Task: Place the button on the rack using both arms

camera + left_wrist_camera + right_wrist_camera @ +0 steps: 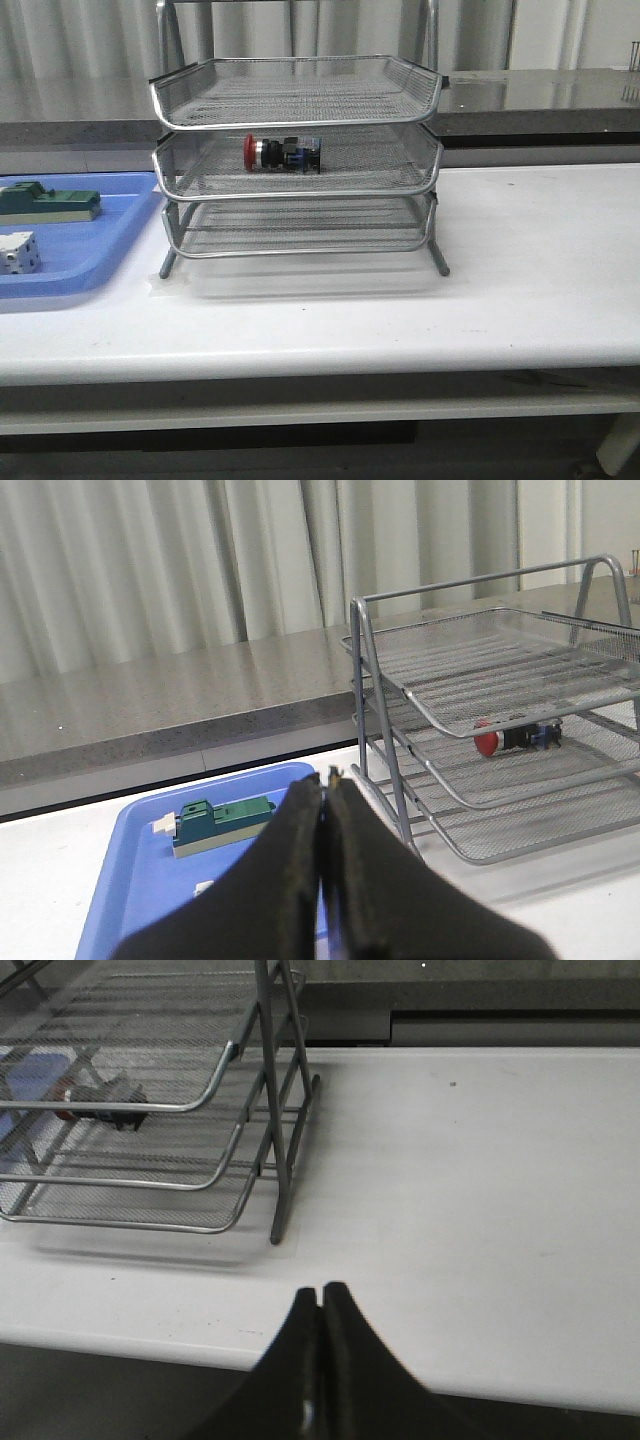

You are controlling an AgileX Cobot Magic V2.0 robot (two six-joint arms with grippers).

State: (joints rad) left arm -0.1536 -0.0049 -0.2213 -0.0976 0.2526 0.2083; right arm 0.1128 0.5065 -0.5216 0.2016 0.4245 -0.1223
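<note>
A three-tier wire rack [297, 160] stands on a white table [540, 270], its trays stacked and its thin legs planted on the tabletop. The button [281, 153] lies on its side in the middle tray, toward that tray's left half in the front view, its red head pointing toward the robot's left and its black and blue body trailing to the right. The top and bottom trays hold nothing that can be made out.

Just beside the rack, on the robot's left, a blue tray [75, 265] rests flat on the table. In it sit a green block [47, 203] and, nearer the front edge, a white cube [18, 252] with dark spots.

Neither arm appears in the front view. The left wrist camera shows the left gripper [323, 777] with its two dark fingers pressed together and nothing between them, poised over the near part of the blue tray, apart from the rack. The right wrist camera shows the right gripper [320, 1288] likewise closed on nothing, over the table's front edge and off to the rack's right side, apart from its nearest leg. From both wrist views the button can be seen through the mesh, resting in the middle tray.
</note>
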